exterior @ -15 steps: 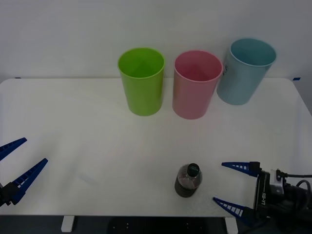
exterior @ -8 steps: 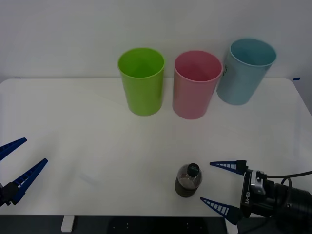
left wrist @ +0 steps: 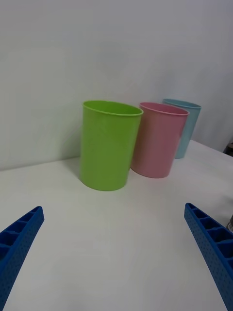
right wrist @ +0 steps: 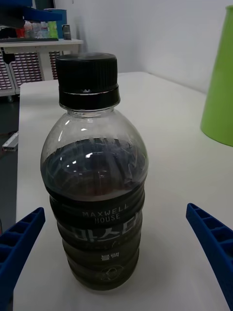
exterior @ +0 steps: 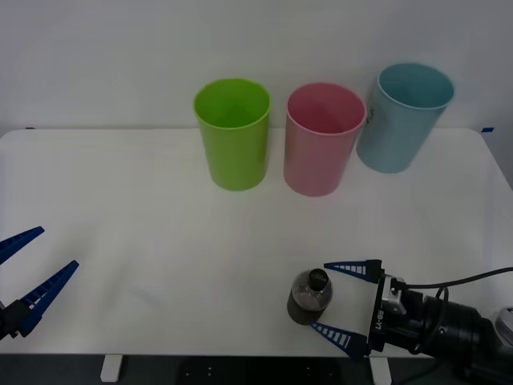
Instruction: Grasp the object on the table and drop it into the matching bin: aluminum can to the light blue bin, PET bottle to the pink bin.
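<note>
Upright, PET bottle [right wrist: 94, 180] reads "MAXWELL HOUSE"; right pincer [exterior: 343, 298] spread wide beside it, empty; left pincer [exterior: 24, 273] wide, empty.

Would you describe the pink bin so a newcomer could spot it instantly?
Look along the far edge of the white table, where three tall bins stand in a row. The pink bin is the middle one, between a lime green bin and a light blue bin.

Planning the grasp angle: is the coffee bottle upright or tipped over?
Upright. The coffee bottle stands on its base on the table, black cap on top, label text level.
</note>
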You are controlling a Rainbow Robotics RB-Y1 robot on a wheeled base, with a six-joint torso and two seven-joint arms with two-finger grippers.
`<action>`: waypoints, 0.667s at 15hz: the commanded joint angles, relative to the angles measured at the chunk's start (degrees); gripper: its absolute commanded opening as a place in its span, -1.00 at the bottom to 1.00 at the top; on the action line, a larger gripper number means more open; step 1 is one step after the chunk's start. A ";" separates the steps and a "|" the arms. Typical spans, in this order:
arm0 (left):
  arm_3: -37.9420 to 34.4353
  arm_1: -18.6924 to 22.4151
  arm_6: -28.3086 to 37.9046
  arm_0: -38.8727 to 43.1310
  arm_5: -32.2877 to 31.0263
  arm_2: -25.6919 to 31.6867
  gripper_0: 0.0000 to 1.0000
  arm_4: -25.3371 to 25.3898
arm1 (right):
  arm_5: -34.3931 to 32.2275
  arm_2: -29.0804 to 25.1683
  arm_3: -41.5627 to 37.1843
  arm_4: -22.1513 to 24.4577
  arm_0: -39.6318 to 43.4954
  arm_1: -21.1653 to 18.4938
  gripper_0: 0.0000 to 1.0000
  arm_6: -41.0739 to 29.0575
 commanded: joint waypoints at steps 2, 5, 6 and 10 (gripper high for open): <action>0.00 0.00 0.00 0.00 0.00 0.00 1.00 0.00 | 2.16 1.75 0.00 -0.02 -0.54 1.06 1.00 0.47; 0.00 0.00 0.00 0.00 0.00 0.00 1.00 0.00 | 3.40 2.80 0.00 0.07 -0.54 1.85 1.00 1.08; 0.00 0.00 0.00 0.00 0.00 0.00 1.00 0.00 | 3.57 3.07 0.00 0.07 -0.54 2.03 1.00 1.26; 0.00 0.00 0.00 0.00 0.00 0.00 1.00 0.00 | 4.19 3.33 0.00 0.07 -0.36 2.73 1.00 2.14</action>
